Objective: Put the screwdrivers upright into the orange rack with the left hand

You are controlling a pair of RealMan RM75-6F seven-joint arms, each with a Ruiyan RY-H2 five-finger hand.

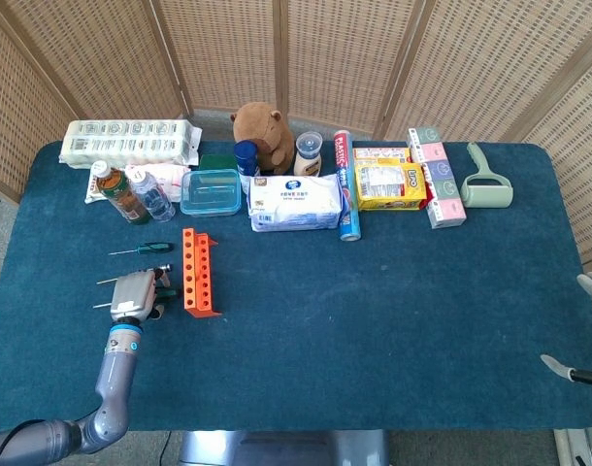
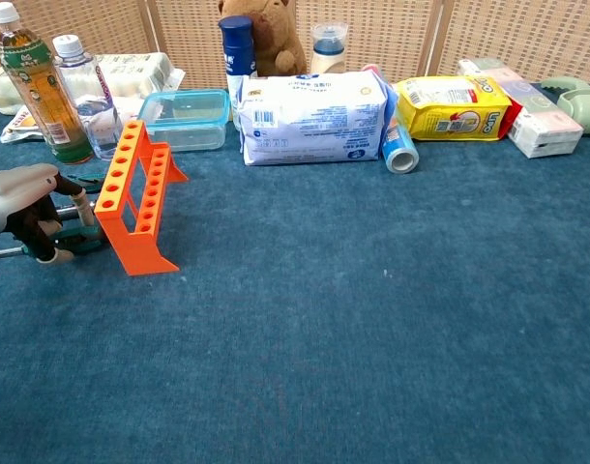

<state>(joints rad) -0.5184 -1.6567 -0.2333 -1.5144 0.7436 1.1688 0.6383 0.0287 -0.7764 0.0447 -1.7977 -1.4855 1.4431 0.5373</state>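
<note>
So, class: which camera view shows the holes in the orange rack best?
The head view: it looks straight down on the orange rack, so the row of holes faces the camera. The chest view shows the rack obliquely from the side, its holes foreshortened but its height clearer.
</note>
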